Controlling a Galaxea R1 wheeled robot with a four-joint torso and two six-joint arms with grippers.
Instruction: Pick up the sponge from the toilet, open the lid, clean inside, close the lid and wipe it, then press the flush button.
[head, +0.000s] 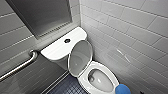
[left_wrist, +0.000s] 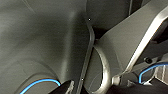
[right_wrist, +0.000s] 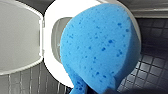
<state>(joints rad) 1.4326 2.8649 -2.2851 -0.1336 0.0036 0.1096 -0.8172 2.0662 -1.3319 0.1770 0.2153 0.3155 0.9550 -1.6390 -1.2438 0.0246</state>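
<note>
sponge (right_wrist: 100, 47), clamped in the right hand (right_wrist: 110, 90), hangs at the front rim of the toilet (head: 85, 81), broad face toward the open bowl (head: 101, 81). lid (head: 80, 58) stands upright against the tank (head: 57, 48), hinge down; flush button (head: 67, 40) centred on the tank top.

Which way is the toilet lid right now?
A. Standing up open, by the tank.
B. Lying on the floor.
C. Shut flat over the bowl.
A: the lid stands upright in front of the tank, so the bowl of the toilet is uncovered and you can see down into it.
</note>
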